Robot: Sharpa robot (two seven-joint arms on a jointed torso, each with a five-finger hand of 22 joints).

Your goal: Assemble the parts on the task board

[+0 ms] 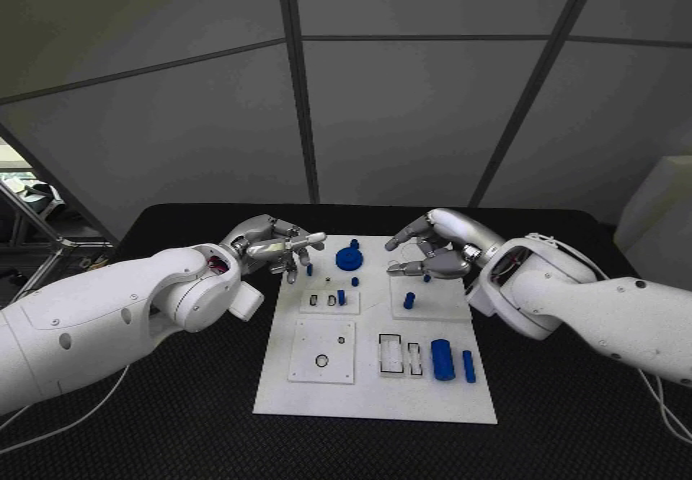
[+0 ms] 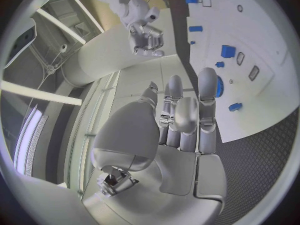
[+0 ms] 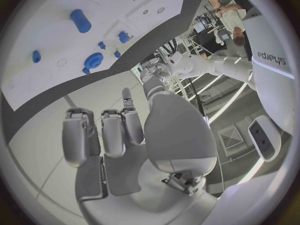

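A: Hovering over the far end of the task board (image 1: 289, 395), the left hand (image 1: 274, 246) and the right hand (image 1: 430, 248) were both seen empty, fingers loosely spread and part-curled; nothing was gripped by either.

B: Where were the parts recorded?

A: A round blue part (image 1: 348, 259) lay between the hands near the board's far edge, a small peg (image 1: 410, 299) just nearer, and two blue cylinders (image 1: 443, 360) stood side by side at the near right, beside open slots.

B: Which step was judged to be in hand?

A: A reach before a first pick was inferred. A descent onto one part, probably the round one, and a firm pinch would be called for next.
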